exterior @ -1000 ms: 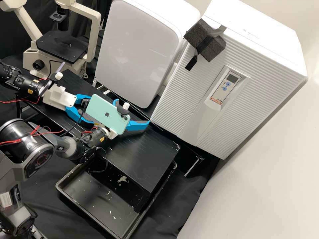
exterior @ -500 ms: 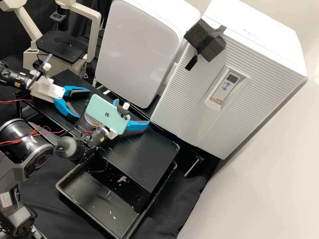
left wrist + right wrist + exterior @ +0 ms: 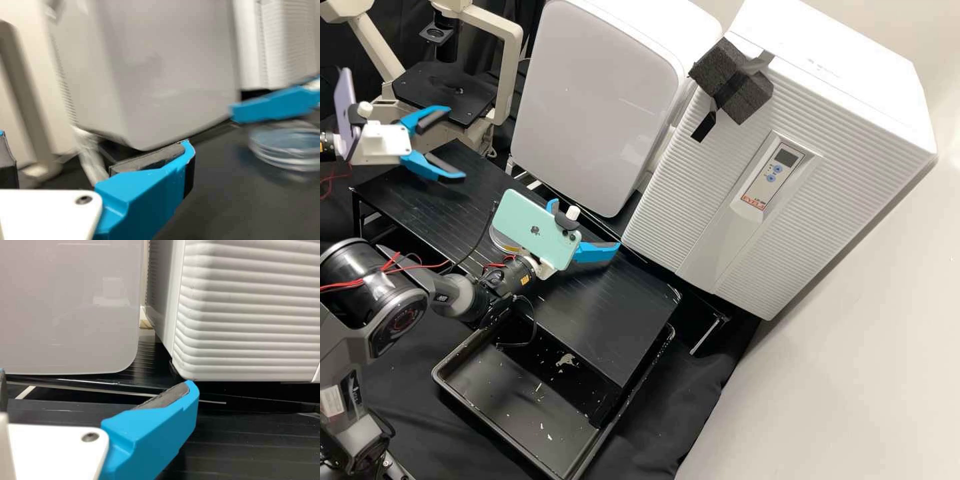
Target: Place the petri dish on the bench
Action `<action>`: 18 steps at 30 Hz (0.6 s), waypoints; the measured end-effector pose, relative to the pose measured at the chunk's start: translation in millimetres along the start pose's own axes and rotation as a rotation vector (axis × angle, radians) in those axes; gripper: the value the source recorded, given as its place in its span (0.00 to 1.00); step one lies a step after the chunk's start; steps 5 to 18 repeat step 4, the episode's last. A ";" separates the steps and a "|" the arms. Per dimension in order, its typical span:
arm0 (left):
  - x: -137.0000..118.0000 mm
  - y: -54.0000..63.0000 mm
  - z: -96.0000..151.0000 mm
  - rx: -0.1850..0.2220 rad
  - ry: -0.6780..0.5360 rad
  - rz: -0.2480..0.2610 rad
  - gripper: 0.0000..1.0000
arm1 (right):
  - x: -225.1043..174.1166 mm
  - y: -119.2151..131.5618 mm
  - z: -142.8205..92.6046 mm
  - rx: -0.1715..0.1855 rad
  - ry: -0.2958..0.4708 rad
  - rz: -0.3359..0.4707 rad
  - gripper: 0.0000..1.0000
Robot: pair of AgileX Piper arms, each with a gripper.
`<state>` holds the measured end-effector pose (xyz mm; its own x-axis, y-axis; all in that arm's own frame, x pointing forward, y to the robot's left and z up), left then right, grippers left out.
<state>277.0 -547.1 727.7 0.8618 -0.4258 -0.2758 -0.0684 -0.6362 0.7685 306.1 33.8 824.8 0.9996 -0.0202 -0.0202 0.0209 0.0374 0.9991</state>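
Note:
The clear round petri dish (image 3: 498, 239) rests on the black bench, partly hidden behind the mint phone on the right arm; the left wrist view shows the dish (image 3: 287, 147) below a blue finger of the other arm. At the bench's upper-left end, near the microscope, my left gripper (image 3: 457, 142) hangs open and empty, well away from the dish; its spread fingers frame the left wrist view, the gripper (image 3: 95, 148) holding nothing. Close beside the dish, my right gripper (image 3: 585, 227) is open, also empty in the right wrist view, the gripper (image 3: 96, 384) facing the white appliances.
Behind the bench (image 3: 600, 320) stand a white rounded box (image 3: 593, 107) and a ribbed white cabinet (image 3: 693, 200). A microscope (image 3: 447, 93) is at the upper left. Below the bench's front edge lies a black tray (image 3: 513, 427). A cable hangs beside the phone.
My left gripper has drawn back from beside the phone toward the upper left, uncovering part of the dish on the bench. The right arm has kept still.

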 end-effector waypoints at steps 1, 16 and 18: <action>-1.9 0.4 -1.6 0.001 0.019 0.017 1.00 | 0.0 0.0 0.0 0.000 0.000 0.000 1.00; -5.7 1.6 -7.3 0.010 0.089 0.053 1.00 | 0.0 0.0 0.0 0.000 0.000 0.000 1.00; -5.7 1.6 -7.3 0.010 0.089 0.053 1.00 | 0.0 0.0 0.0 0.000 0.000 0.000 1.00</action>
